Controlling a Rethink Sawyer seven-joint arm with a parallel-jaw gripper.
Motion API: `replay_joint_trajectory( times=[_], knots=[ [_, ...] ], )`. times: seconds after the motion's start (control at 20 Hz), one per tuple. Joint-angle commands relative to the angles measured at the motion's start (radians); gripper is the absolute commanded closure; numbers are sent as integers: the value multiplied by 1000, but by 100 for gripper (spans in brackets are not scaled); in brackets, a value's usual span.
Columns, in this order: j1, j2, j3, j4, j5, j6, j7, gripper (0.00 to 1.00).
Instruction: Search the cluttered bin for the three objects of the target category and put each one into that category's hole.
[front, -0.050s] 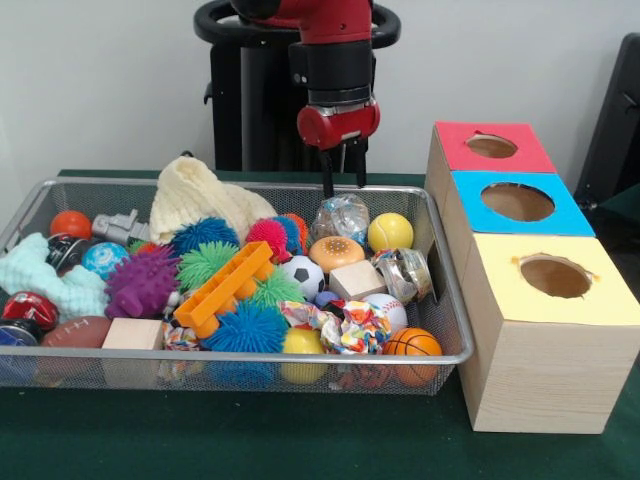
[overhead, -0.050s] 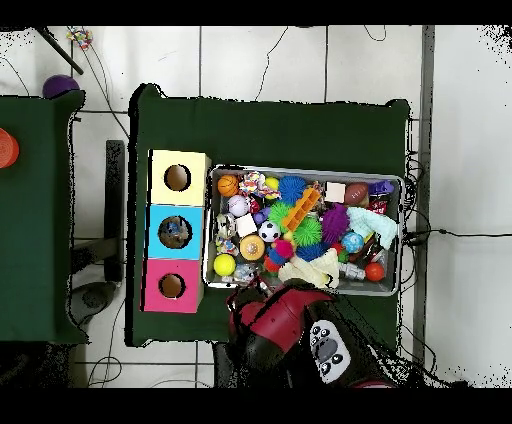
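Note:
A wire bin (front, -0.050s: 452, 300) holds several toys. Among them are a yellow ball (front, -0.050s: 390, 232), a soccer ball (front, -0.050s: 303, 272), a mini basketball (front, -0.050s: 412, 343), spiky balls in blue (front, -0.050s: 205, 233) and purple (front, -0.050s: 140, 282), a wooden block (front, -0.050s: 357, 280) and an orange plastic rack (front, -0.050s: 222, 287). My gripper (front, -0.050s: 343, 172) hangs open and empty over the bin's far rim, just above a clear glitter ball (front, -0.050s: 340, 215). Beside the bin stand three boxes with holes: red (front, -0.050s: 490, 128), blue (front, -0.050s: 470, 195) and yellow (front, -0.050s: 500, 285). From overhead the arm (overhead, -0.050s: 290, 330) hides the gripper.
A cream knitted hat (front, -0.050s: 195, 197) lies at the bin's back and a teal fluffy cloth (front, -0.050s: 50, 275) at its left end. In the overhead view the bin (overhead, -0.050s: 305, 170) sits right of the yellow (overhead, -0.050s: 160, 165), blue (overhead, -0.050s: 157, 215) and pink (overhead, -0.050s: 155, 300) boxes on the green table.

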Motion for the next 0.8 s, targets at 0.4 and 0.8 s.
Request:
replay_joint_trajectory(
  times=[0.4, 0.8],
  knots=[
    [2, 31, -32, -57, 20, -15, 100, 0],
    [68, 32, -42, -84, 86, 18, 125, 0]
  ],
)
